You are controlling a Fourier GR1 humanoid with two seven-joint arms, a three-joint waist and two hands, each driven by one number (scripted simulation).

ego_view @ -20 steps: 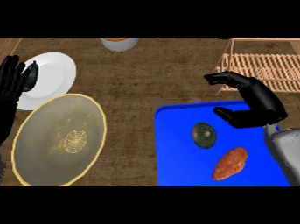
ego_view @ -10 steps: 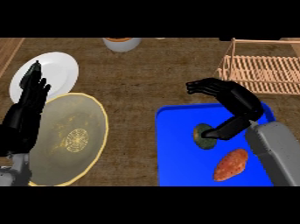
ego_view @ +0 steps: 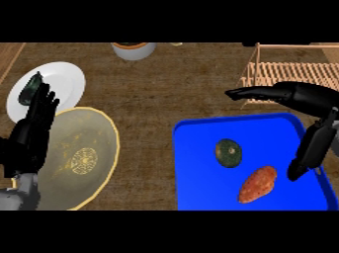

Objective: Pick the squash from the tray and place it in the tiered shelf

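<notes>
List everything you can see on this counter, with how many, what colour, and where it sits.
Tray: one, blue, lower right.
Squash: one, dark green, round, on the tray.
Orange-brown vegetable: one, on the tray, just below the squash.
Tiered shelf: one, pale wood slats, upper right.
White plate: one, upper left, holding a dark green item.
Yellow plate: one, patterned, lower left.
Cup: one, pale, top centre.
Left hand: black, open, over the plates.
Right hand: black, above the tray's right side.

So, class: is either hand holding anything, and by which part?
Nothing is held. The right hand hangs open above the tray; the left hand is open too.
</notes>
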